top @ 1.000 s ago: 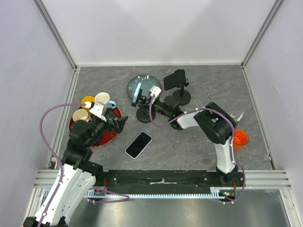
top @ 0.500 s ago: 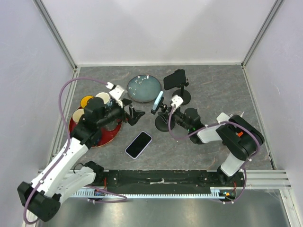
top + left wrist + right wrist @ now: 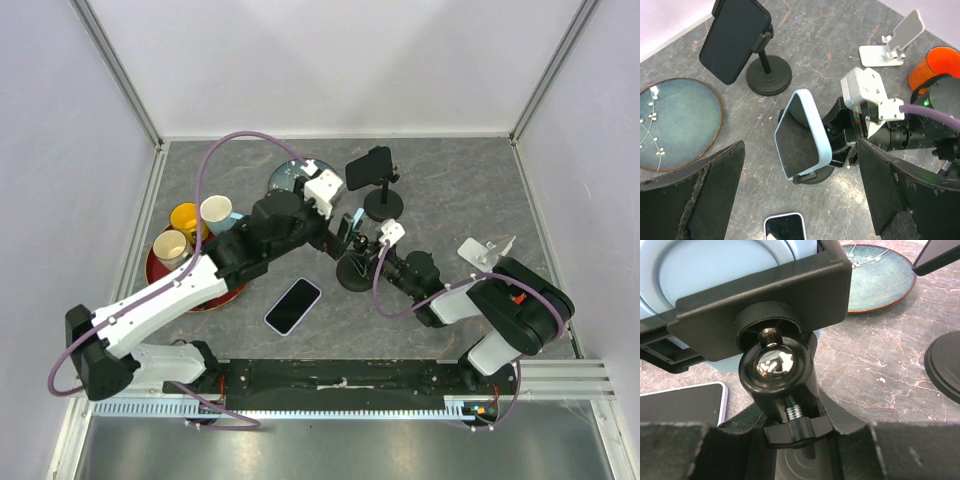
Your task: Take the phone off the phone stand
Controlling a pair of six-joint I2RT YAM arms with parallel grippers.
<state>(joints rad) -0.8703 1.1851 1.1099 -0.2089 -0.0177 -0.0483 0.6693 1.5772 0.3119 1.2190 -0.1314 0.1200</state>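
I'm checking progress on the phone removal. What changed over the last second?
The left arm swung from the red tray rightward; its open left end effector now faces the light-blue phone. The right end effector, gripping the phone stand, dragged it and the phone rightward, nearer the bases. The flat phone, dark phone and plate stayed put.
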